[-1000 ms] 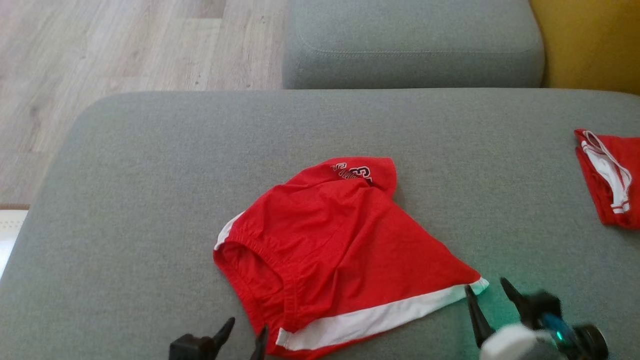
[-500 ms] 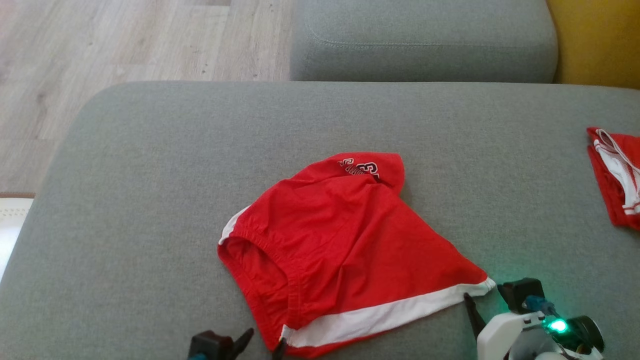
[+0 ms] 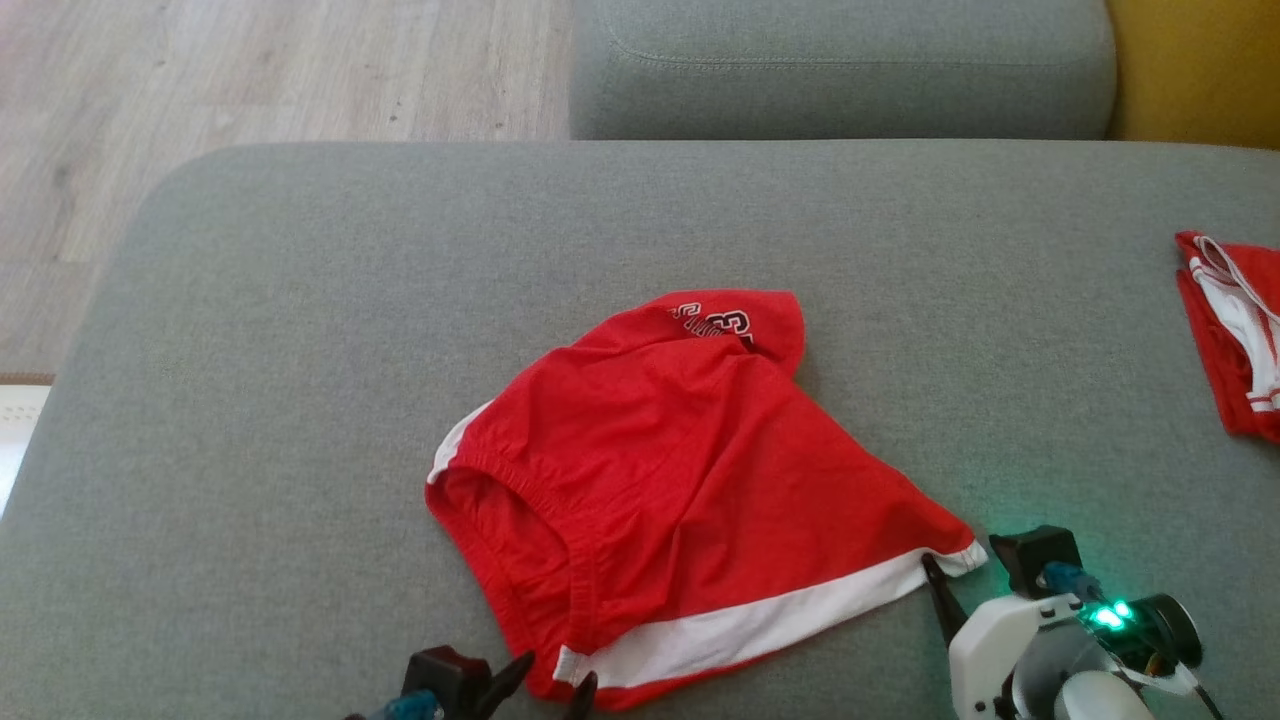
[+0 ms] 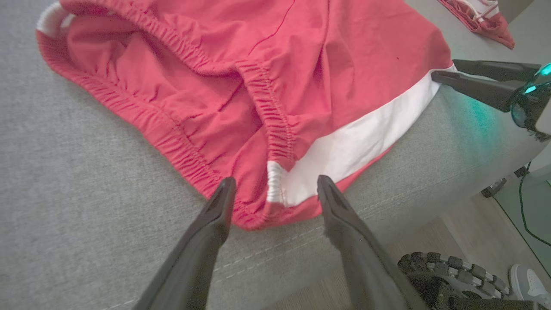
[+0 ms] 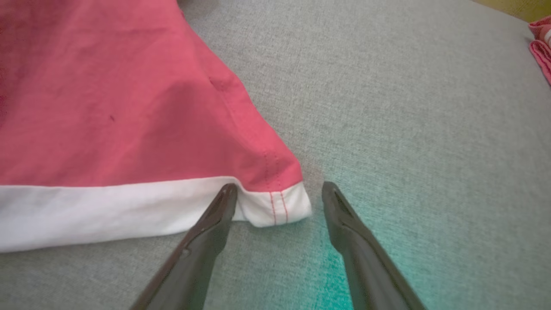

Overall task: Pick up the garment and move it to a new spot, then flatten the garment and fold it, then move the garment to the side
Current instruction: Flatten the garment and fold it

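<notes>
The garment (image 3: 680, 470) lies crumpled in the middle of the grey cushion. It is red, with a gathered elastic band, a white band along its near edge and black white-outlined lettering at the far end. My left gripper (image 3: 557, 675) is open at the near left corner. In the left wrist view its fingers straddle the garment (image 4: 258, 64) where the elastic meets the white band. My right gripper (image 3: 975, 570) is open at the near right corner; in its wrist view, the white corner of the garment (image 5: 107, 107) lies between the fingertips of that gripper (image 5: 280, 189).
The garment rests on a wide grey cushion (image 3: 300, 300) whose front edge is just below my grippers. A second grey cushion (image 3: 840, 70) stands behind it. Another red garment with white-and-red striped trim (image 3: 1230, 330) lies at the right edge. Wooden floor (image 3: 250, 60) is at the far left.
Both grippers have come in to the garment's near corners; the right one moved left until its fingers straddle the white corner. The head camera shifted a little. The garment lies as before.
</notes>
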You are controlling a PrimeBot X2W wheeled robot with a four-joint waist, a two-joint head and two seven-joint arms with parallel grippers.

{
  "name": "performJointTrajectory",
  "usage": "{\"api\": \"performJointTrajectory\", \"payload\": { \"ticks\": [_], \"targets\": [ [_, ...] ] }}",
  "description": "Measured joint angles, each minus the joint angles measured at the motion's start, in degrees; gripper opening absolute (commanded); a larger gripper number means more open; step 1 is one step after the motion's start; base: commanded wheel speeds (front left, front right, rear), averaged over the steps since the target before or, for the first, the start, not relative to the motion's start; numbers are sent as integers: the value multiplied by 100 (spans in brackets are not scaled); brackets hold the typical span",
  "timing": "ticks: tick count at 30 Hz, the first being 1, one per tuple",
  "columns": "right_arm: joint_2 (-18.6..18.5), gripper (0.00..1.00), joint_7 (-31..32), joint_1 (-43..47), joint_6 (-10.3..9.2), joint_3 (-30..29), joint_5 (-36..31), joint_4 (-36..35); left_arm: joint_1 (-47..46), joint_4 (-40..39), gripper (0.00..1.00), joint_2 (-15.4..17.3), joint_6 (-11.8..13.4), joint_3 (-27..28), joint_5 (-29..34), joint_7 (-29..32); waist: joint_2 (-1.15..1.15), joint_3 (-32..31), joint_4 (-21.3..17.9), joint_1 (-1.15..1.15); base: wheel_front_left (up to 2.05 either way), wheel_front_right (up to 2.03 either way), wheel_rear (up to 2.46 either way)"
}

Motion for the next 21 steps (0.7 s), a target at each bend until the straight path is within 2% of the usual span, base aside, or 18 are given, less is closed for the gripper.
{"api": "performJointTrajectory", "payload": {
  "ticks": [13,14,15,16,17,18,19,20,21],
  "targets": [
    [-97,100,-81,-266,0,216,-27,182,-409,535,100,30,-1,-342,-177,-171,0,149,-69,0,0,0,0],
    [-104,100,-81,-291,0,256,-26,201,-438,577,90,23,-1,-344,-177,-188,0,163,-74,0,0,0,0],
    [-114,100,-80,-326,0,293,-24,225,-460,637,67,22,-1,-358,-177,-193,0,180,-79,0,0,0,0],
    [-122,64,-73,-350,0,324,0,242,-479,703,45,21,-1,-379,-185,-193,0,197,-83,0,0,0,0],
    [-121,38,-73,-369,0,339,90,267,-492,751,31,19,-1,-386,-213,-194,0,212,-87,0,0,0,0],
    [-115,38,-73,-389,0,356,233,293,-522,823,31,19,-1,-389,-244,-196,0,223,-95,0,0,0,0],
    [-114,3,-73,-416,1,404,337,321,-553,884,16,22,-1,-392,-243,-211,0,231,-104,0,0,0,0],
    [-116,0,-73,-447,1,481,388,347,-573,917,0,23,-1,-398,-245,-236,0,235,-109,0,0,0,0],
    [-109,0,-74,-464,1,521,449,356,-589,957,0,21,-1,-413,-266,-265,0,235,-114,0,0,0,0]
  ]
}}
